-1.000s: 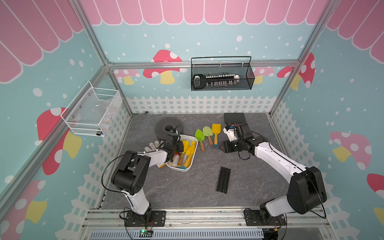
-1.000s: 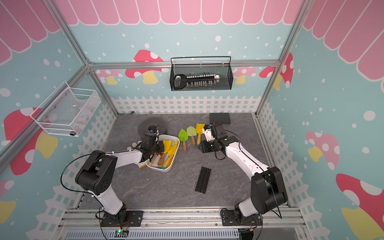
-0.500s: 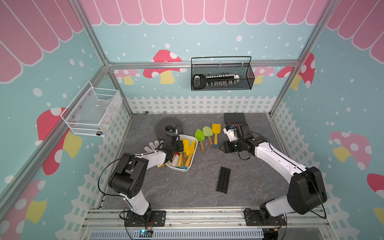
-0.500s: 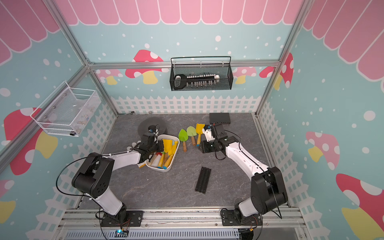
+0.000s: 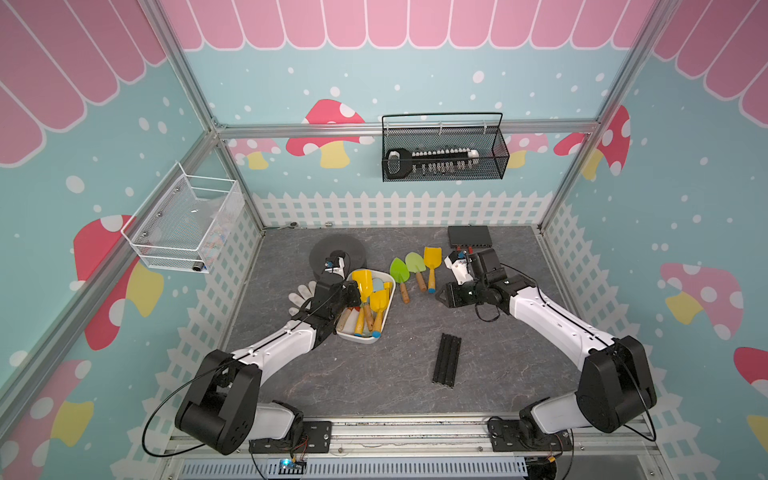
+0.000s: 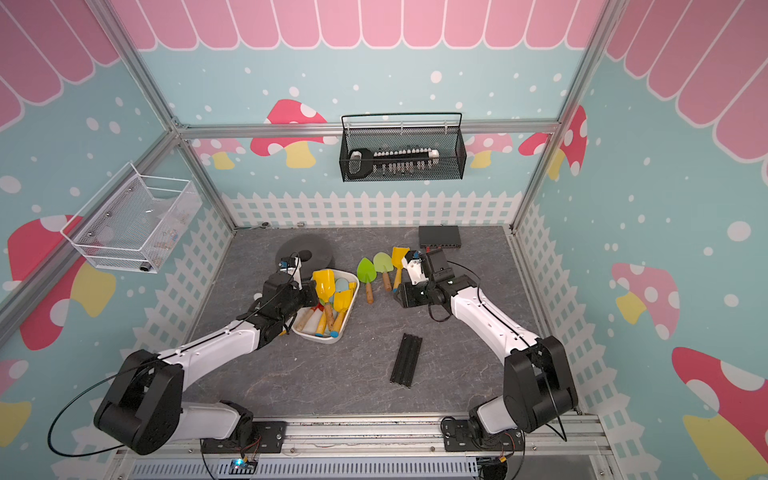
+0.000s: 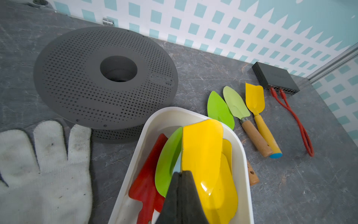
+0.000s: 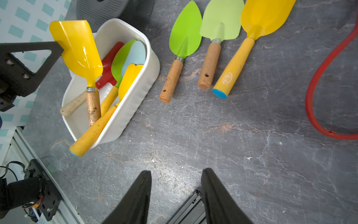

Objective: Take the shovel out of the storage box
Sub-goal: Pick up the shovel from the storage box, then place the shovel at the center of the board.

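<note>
1. Left end effector (image 5: 351, 291), in both top views, sat at the left rim of the storage box (image 5: 365, 338), clenched on the blade of the yellow shovel (image 5: 360, 279). The right end effector (image 5: 440, 296) hovered well apart, near three shovels (image 5: 415, 270) lying on the surface (image 5: 374, 374).
2. The left wrist view showed what the top views could not resolve: the jaws pinched only the blade's thin side edge (image 7: 202, 147), above a red shovel (image 7: 147, 180) and a green shovel (image 7: 166, 161) in the box. The handle was out of its sight.
3. The right wrist view supplied that: the blade stood raised above the rim while the wooden handle (image 8: 93, 106) sloped down into the box, crossing a pale handle (image 8: 72, 106). The right end effector's jaws stood apart and empty above a black rail (image 8: 188, 209).
4. The lift looked barely begun. An edge pinch on a glossy blade would probably let it pivot, so a slow, straight rise until the handle cleared its neighbours and the rim seemed wise.
</note>
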Controlling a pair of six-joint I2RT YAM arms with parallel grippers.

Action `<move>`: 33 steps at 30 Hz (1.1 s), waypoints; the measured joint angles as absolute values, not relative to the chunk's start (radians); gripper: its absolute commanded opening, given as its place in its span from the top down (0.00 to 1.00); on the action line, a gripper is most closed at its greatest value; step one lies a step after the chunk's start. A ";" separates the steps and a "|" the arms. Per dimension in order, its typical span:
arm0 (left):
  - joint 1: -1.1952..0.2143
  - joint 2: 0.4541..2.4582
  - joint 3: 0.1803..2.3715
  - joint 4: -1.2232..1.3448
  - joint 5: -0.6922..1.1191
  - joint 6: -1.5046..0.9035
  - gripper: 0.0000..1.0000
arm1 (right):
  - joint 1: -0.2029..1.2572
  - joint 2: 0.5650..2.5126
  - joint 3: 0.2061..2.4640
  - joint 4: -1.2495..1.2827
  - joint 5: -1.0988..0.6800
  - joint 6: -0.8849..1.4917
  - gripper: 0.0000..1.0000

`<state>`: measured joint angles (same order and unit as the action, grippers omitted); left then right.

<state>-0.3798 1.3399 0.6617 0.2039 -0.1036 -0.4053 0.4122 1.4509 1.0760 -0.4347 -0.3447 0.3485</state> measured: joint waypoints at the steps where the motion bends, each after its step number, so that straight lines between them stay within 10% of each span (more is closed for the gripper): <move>1: -0.384 1.321 0.655 0.206 -0.115 -0.406 1.00 | 0.422 1.446 1.076 -0.428 -0.348 0.348 0.52; 33: -0.469 1.033 0.601 0.180 -0.241 -0.493 1.00 | 0.807 1.637 1.320 -0.375 -0.293 0.471 0.43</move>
